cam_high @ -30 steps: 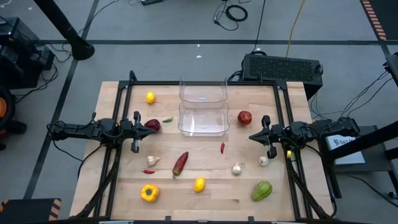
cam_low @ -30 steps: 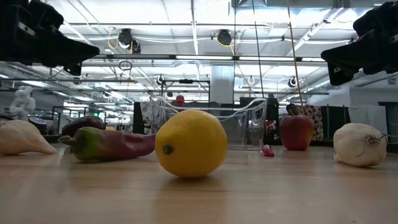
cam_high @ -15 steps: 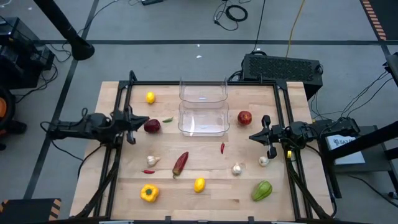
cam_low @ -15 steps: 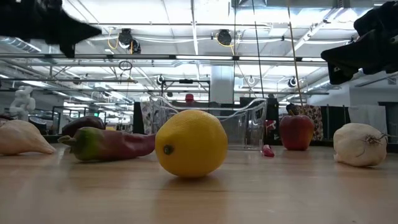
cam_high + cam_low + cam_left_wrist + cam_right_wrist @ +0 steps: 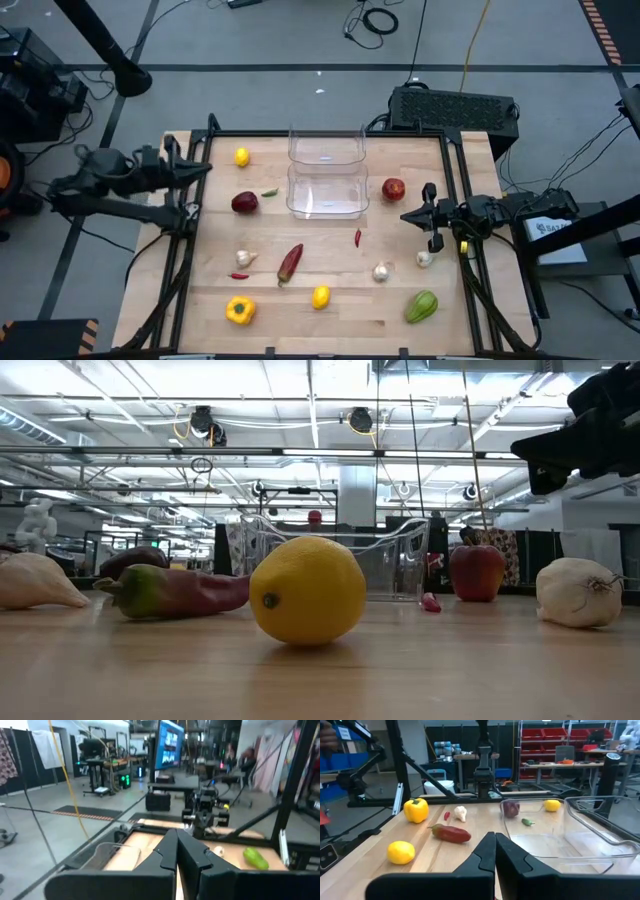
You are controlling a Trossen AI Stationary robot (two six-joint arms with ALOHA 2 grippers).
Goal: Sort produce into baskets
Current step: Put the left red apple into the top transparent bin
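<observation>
Yellow, red, green and white produce scattered over the wooden table (image 5: 340, 325), all of it outside the baskets: far basket (image 5: 293, 146) and near basket (image 5: 291, 192), touching end to end at upper centre of the high view, both holding nothing.

Left gripper (image 5: 205, 168) raised at upper left, near the small lemon (image 5: 241, 156), fingers pressed together on nothing. Right gripper (image 5: 405, 217) at centre right, between red apple (image 5: 393, 189) and a garlic bulb (image 5: 424, 259), fingers likewise closed and carrying nothing.

Handling, as judgement:
- Red apple, small lemon and front lemon (image 5: 320, 296): look firm and round with smooth skin; likely to roll or squirt out of a glancing pinch. Best taken across the widest part from straight above.
- Dark red pepper (image 5: 244, 203), yellow pepper (image 5: 239, 310), green pepper (image 5: 421, 306): probably light and hollow, glossy. Gentle squeeze across the body.
- Long red pepper (image 5: 289, 262): grip across its narrow width, near mid-length.
- Red chilli (image 5: 357, 237) and second chilli (image 5: 239, 275): thin, low on the wood. Calls for fingertips right down at the surface, crosswise.
- Garlic bulbs, including (image 5: 380, 271) and (image 5: 244, 258): papery, light, lumpy. Hold around the fat part.
</observation>
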